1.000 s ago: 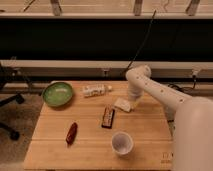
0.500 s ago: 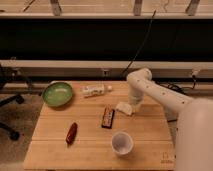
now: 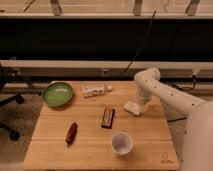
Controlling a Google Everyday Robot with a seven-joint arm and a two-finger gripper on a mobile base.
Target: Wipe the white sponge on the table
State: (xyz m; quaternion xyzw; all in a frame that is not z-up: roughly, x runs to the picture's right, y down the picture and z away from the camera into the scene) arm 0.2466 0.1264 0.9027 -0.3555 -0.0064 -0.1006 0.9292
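The white sponge (image 3: 132, 108) lies flat on the right half of the wooden table (image 3: 90, 150), to the right of the dark candy bar (image 3: 107, 117). My gripper (image 3: 141, 101) comes down from the white arm (image 3: 165, 95) on the right. It sits at the sponge's upper right end, gripping it. The wrist hides most of the gripper.
A green bowl (image 3: 57, 94) stands at the back left and a white bottle (image 3: 96, 90) lies on its side beside it. A dark red object (image 3: 71, 133) lies front left. A white cup (image 3: 122, 143) stands front centre. A small logo (image 3: 163, 160) marks the front right corner.
The arm and gripper have shifted to the right, and the sponge has slid to the right along with them, away from the candy bar.
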